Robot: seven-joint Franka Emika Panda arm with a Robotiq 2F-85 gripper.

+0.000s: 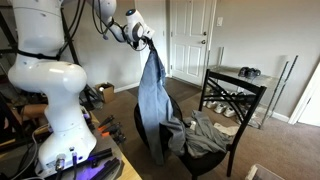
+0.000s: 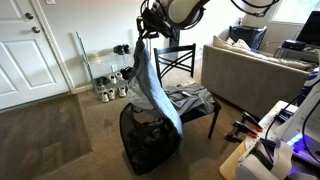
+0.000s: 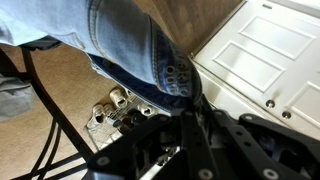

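Note:
My gripper (image 1: 148,40) is raised high and is shut on the waistband of a pair of blue jeans (image 1: 153,95). The jeans hang straight down from it in both exterior views, with the gripper (image 2: 147,30) above and the denim (image 2: 152,85) below. Their lower end hangs against the outside of a black mesh hamper (image 2: 150,145), which also shows in an exterior view (image 1: 160,140). In the wrist view the denim (image 3: 120,40) fills the upper left, pinched between the black fingers (image 3: 185,105).
A black chair (image 1: 235,100) stands beside the hamper with grey clothes (image 1: 208,135) draped on its seat. A shoe rack (image 2: 108,80) stands by the wall near white doors (image 2: 25,50). A sofa (image 2: 250,70) is behind the chair. The robot's white base (image 1: 61,151) is near.

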